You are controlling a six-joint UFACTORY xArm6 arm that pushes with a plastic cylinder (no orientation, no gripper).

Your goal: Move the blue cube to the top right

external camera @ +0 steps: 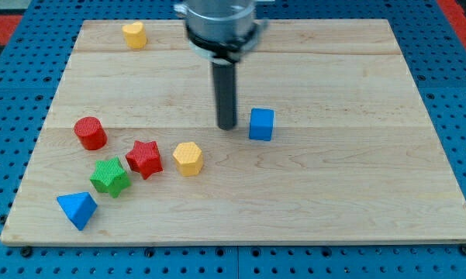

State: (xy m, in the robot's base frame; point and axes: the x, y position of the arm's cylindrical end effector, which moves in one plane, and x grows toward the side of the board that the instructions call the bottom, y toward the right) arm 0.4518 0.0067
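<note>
Just left of the blue cube (261, 124), my tip (227, 126), a bare rod gripping nothing, yellow hexagon (188, 158) below-left

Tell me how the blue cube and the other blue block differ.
Shape: the blue cube is a square-sided box, while the blue triangular block is a wedge with a pointed end.
Place: the blue cube sits near the board's middle; the blue triangular block lies at the view's bottom left.
Neighbours: my tip stands just left of the blue cube, far from the blue triangular block.
Both are the same blue.
</note>
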